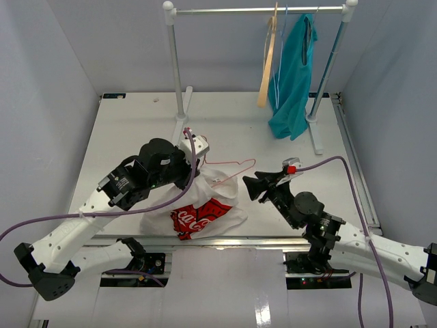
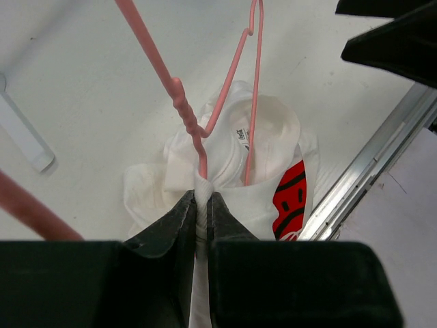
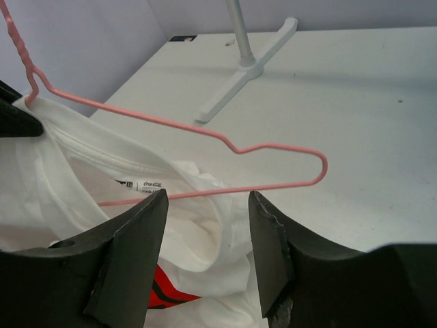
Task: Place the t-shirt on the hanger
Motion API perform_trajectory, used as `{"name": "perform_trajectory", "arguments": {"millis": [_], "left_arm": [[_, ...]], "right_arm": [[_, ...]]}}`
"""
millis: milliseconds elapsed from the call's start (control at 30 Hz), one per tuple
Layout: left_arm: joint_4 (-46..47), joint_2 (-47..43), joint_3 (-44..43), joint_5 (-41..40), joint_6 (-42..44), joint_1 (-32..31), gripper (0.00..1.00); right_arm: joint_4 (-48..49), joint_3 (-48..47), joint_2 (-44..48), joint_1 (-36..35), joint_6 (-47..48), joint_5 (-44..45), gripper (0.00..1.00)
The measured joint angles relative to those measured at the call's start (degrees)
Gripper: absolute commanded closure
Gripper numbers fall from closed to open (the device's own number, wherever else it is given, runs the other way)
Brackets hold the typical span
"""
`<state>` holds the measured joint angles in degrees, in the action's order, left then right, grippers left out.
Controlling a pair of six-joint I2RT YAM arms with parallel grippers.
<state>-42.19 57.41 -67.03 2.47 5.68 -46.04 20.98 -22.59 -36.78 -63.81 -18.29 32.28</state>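
Note:
The white t-shirt [image 1: 205,205] with the red Coca-Cola print hangs bunched from my left gripper [image 1: 194,154], its lower part resting on the table. The left gripper [image 2: 202,198] is shut on the shirt's collar fabric, where the pink wire hanger [image 2: 184,109] runs into it. One arm of the hanger is inside the neck opening. The other end [image 1: 235,164] sticks out to the right, bare. My right gripper [image 1: 251,186] is open and empty just right of the shirt. In the right wrist view its jaws [image 3: 207,198] stand apart below the hanger's lower wire [image 3: 273,147], over the shirt [image 3: 198,232].
A white clothes rack [image 1: 179,75] stands at the back of the table. A teal garment [image 1: 293,75] and a tan wooden hanger [image 1: 268,65] hang on it. A metal rail [image 2: 362,184] runs along the table's near edge.

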Motion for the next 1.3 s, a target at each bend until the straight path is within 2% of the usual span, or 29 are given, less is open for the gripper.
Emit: {"name": "perform_trajectory", "arguments": {"millis": [267, 667, 767, 867, 900, 1200, 1300], "left_arm": [[3.1, -0.1, 3.2, -4.1, -6.3, 0.0, 1.00], [6.6, -6.5, 5.7, -3.3, -9.9, 0.0, 1.00], [7.1, -7.7, 5.8, -3.3, -10.0, 0.0, 1.00], [7.6, -8.0, 6.0, -3.0, -10.2, 0.0, 1.00], [7.8, -8.1, 6.3, -2.5, -10.2, 0.0, 1.00], [7.9, -11.4, 7.7, 0.5, -10.3, 0.0, 1.00], [7.7, -13.1, 7.7, 2.9, -9.1, 0.0, 1.00]], "right_arm": [[2.5, 0.3, -8.0, 0.0, -4.6, 1.0, 0.49], [5.2, 0.3, -24.0, -0.2, -9.8, 0.3, 0.54], [6.0, 0.3, -26.7, -0.4, -10.8, 0.5, 0.64], [7.3, 0.3, -28.3, -0.5, -11.2, 0.5, 0.88], [7.9, 0.3, -28.6, -0.5, -11.0, 0.5, 0.91], [11.8, 0.3, -25.9, -0.2, -9.0, 1.1, 0.92], [10.7, 0.3, -23.6, 2.5, -8.9, 1.6, 0.92]]}}
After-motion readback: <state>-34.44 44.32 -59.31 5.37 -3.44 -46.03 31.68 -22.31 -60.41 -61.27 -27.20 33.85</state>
